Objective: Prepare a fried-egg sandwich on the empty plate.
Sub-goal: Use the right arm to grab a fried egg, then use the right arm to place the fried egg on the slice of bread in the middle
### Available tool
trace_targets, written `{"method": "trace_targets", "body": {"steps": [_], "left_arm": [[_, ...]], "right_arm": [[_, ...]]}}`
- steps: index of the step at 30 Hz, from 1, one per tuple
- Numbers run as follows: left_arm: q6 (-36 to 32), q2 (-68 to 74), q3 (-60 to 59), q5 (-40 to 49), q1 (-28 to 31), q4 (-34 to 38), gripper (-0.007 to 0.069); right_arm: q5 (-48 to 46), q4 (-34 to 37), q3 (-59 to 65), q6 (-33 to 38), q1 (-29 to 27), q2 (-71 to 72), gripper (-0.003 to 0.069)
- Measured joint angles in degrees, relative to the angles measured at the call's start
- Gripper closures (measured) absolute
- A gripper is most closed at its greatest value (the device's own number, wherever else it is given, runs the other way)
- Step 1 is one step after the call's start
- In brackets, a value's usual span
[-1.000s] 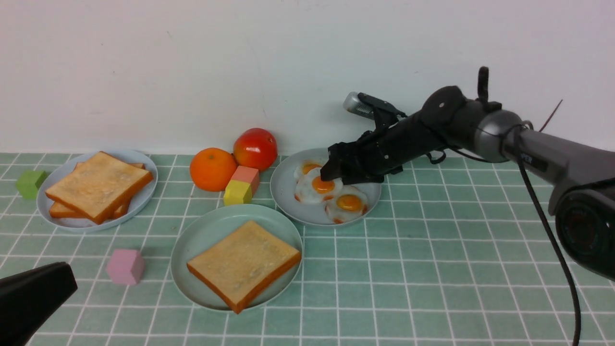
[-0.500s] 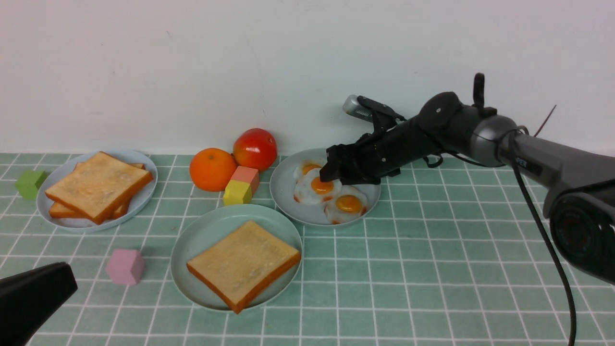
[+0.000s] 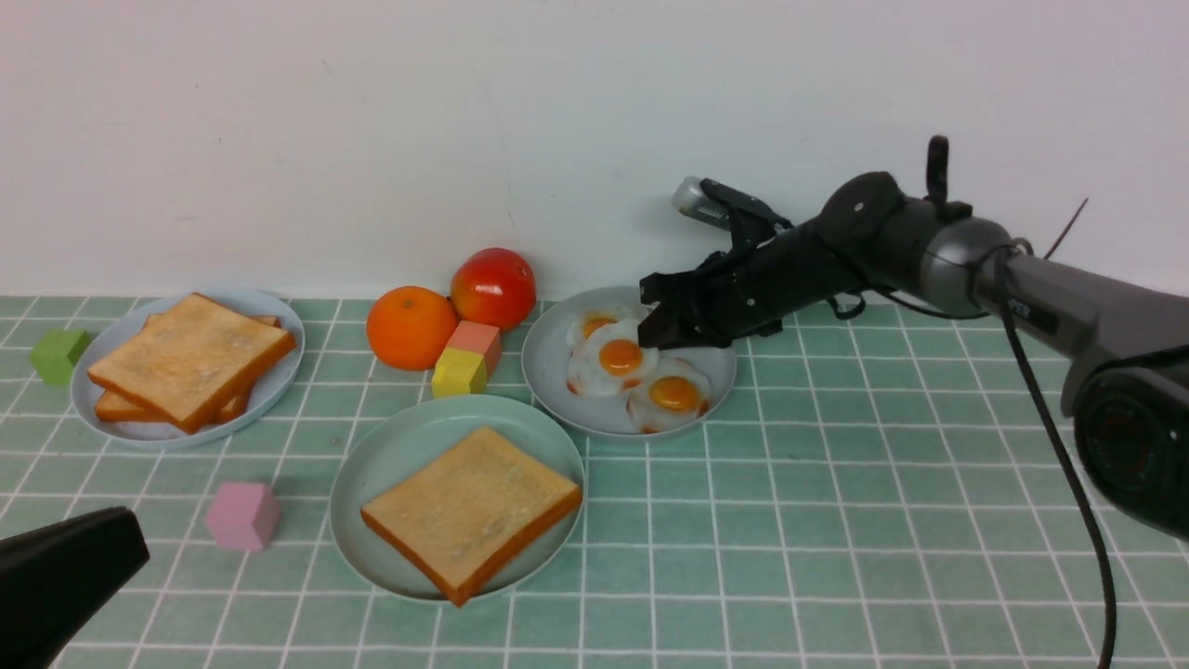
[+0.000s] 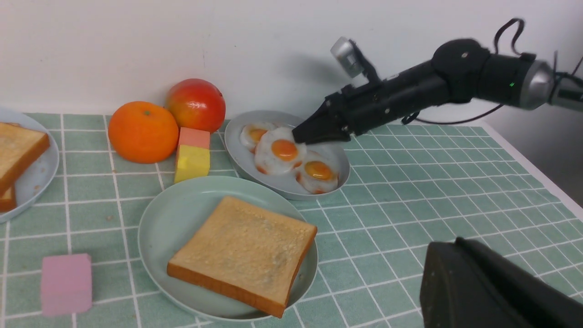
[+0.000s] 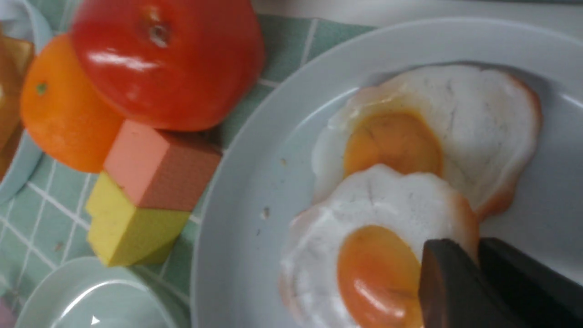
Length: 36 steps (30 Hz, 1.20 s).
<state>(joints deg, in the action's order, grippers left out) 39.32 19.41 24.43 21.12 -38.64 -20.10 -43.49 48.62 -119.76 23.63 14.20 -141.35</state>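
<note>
1. The right gripper [image 3: 650, 335] reaches in from 3 o'clock. Its jaws stand almost together, pinching the white rim of the topmost fried egg [image 3: 617, 360], which lies on the grey plate [image 3: 555, 395] overlapping two neighbouring eggs [image 3: 675, 394].
2. The left gripper [image 3: 56, 567] sits at 8 o'clock in the front view, closed on nothing and well apart from every plate.
3. The sandwich is only begun. One toast slice [image 3: 469, 509] lies flat on the mint-green plate [image 3: 395, 455], one corner toward the robot, with no egg on it.
4. The mint-green plate lies at about 8 o'clock from the pinched egg, just beside the grey plate. The right arm is much the nearer, so the carry looks short.
5. The egg is roughly round, so its heading should matter little. Held by the rim, it will probably droop.
6. The right wrist view shows the pinch, close beside the yolk, and it catches just a sliver of the mint-green plate.
7. Only the front view shows the whole light blue plate [image 3: 277, 311] at 9 o'clock, with the stacked toast [image 3: 190, 358] that could supply the top slice.
</note>
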Motion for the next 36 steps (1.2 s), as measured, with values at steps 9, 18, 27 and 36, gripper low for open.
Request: {"method": "trace_targets", "body": {"steps": [9, 18, 27, 36], "left_arm": [[0.0, 0.0, 0.0, 3.2, 0.0, -0.6, 0.0633], [0.0, 0.0, 0.0, 5.6, 0.0, -2.2, 0.0633], [0.0, 0.0, 0.0, 5.7, 0.0, -2.3, 0.0631], [0.0, 0.0, 0.0, 5.7, 0.0, -2.3, 0.0627]], "right_arm": [[-13.7, -0.8, 0.4, 1.5, -0.3, 10.9, 0.0597], [-13.6, 4.7, 19.8, 4.3, 10.1, 21.5, 0.06], [2.2, 19.6, 25.9, 7.4, 14.5, 18.3, 0.0602], [0.2, 16.5, 25.9, -0.8, 14.4, 16.6, 0.0511]]}}
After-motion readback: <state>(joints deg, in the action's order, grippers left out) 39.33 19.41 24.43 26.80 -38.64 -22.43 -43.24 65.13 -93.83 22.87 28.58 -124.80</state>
